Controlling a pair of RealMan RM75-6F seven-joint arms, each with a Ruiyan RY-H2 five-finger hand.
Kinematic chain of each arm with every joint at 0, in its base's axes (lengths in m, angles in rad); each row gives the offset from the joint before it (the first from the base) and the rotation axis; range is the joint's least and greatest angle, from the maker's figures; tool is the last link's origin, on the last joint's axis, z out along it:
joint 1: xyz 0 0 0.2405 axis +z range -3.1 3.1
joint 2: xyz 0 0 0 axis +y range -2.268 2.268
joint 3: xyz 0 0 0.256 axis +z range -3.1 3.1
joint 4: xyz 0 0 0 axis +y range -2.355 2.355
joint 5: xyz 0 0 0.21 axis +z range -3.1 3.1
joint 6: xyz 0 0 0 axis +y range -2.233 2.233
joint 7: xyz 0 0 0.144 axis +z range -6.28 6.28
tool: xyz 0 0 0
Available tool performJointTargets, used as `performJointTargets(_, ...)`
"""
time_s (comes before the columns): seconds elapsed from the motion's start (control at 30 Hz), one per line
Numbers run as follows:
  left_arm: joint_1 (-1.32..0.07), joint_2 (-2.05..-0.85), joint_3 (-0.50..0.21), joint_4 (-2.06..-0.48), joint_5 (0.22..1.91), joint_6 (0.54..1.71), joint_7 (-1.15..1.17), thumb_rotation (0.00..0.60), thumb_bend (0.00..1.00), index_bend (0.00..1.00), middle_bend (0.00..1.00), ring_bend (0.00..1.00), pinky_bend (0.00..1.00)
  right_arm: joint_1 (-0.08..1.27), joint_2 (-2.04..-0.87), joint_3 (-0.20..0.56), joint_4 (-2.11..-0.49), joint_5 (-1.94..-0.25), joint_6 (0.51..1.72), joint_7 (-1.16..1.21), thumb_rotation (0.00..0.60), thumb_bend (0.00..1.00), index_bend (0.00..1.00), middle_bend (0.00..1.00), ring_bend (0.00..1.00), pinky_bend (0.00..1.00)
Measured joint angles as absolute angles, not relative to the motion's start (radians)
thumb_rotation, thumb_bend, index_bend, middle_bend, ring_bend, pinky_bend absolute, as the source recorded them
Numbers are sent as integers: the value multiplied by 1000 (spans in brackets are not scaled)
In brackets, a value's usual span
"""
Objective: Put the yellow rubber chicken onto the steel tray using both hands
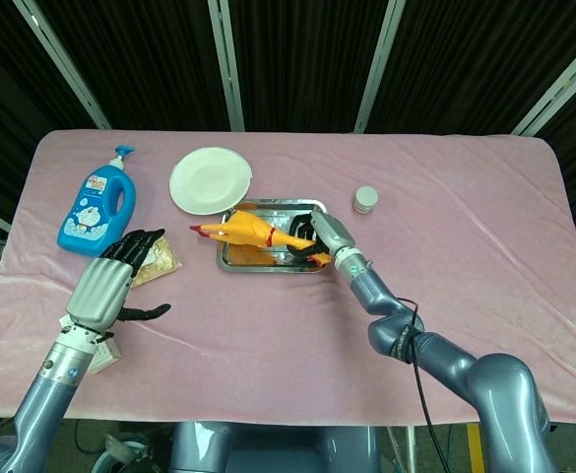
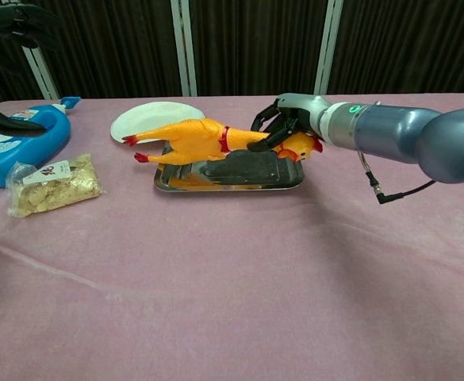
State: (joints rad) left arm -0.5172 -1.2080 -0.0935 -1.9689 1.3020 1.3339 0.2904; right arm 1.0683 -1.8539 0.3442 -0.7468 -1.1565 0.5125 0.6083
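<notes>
- Chest view: right hand (image 2: 283, 127) clamped round the neck of the yellow rubber chicken (image 2: 196, 140), head end at the tray's right edge.
- Chicken held roughly level just above the steel tray (image 2: 291, 179); feet overhang the left rim toward the white plate (image 2: 128, 123). Contact with the tray floor cannot be told (shadow beneath suggests a small gap).
- Head view: left hand (image 1: 102, 288) well apart from the tray, near the snack bag (image 1: 160, 263), fingers spread, holding nothing.
- Judgement: carry mostly done; lowering and release remain. Two-handed placement is not met as things stand.
</notes>
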Motion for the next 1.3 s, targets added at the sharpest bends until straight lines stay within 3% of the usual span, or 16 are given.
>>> performJointTargets(0.07, -515, -1209, -96, -1967, 1297, 1331, 292, 600, 37, 60, 113, 88, 224, 1073, -1868, 339, -719, -1159, 493, 605, 600, 235, 136, 304, 219, 372)
performJointTargets(0.13, -514, -1211, -100, -1966, 1291, 1328, 293, 600, 37, 57, 113, 88, 224, 1076, -1871, 333, -710, -1165, 477, 604, 600, 118, 24, 197, 114, 281)
performJointTargets(0.27, -512, -1213, -108, -1965, 1289, 1324, 296, 600, 37, 52, 111, 88, 224, 1074, -1857, 327, -713, -1182, 464, 604, 600, 32, 0, 77, 23, 186)
performJointTargets(0.63, -490, -1200, -122, -1950, 1286, 1337, 308, 600, 37, 66, 116, 88, 215, 1012, -1749, 320, -836, -1224, 573, 575, 600, 22, 8, 70, 36, 183)
performJointTargets(0.7, -482, -1193, -121, -1941, 1282, 1339, 307, 600, 38, 87, 116, 88, 196, 978, -1701, 317, -898, -1234, 627, 565, 600, 30, 34, 93, 75, 225)
performJointTargets(0.87, -454, -1169, -113, -1911, 1271, 1350, 303, 600, 82, 129, 117, 88, 128, 874, -1596, 300, -1031, -1261, 792, 519, 600, 170, 160, 199, 171, 297)
performJointTargets(0.97, -437, -1151, -105, -1902, 1271, 1357, 301, 600, 96, 148, 117, 88, 112, 790, -1524, 280, -1118, -1281, 903, 472, 600, 188, 195, 228, 190, 317)
performJointTargets(1.13, -399, -1131, -91, -1887, 1285, 1382, 276, 600, 96, 150, 117, 88, 111, 680, -1436, 235, -1209, -1306, 1030, 385, 600, 188, 209, 234, 193, 316)
performJointTargets(1.3, -336, -1100, -38, -1883, 1327, 1422, 281, 600, 96, 150, 112, 88, 76, 535, -1363, 156, -1284, -1337, 1194, 230, 600, 188, 192, 233, 147, 247)
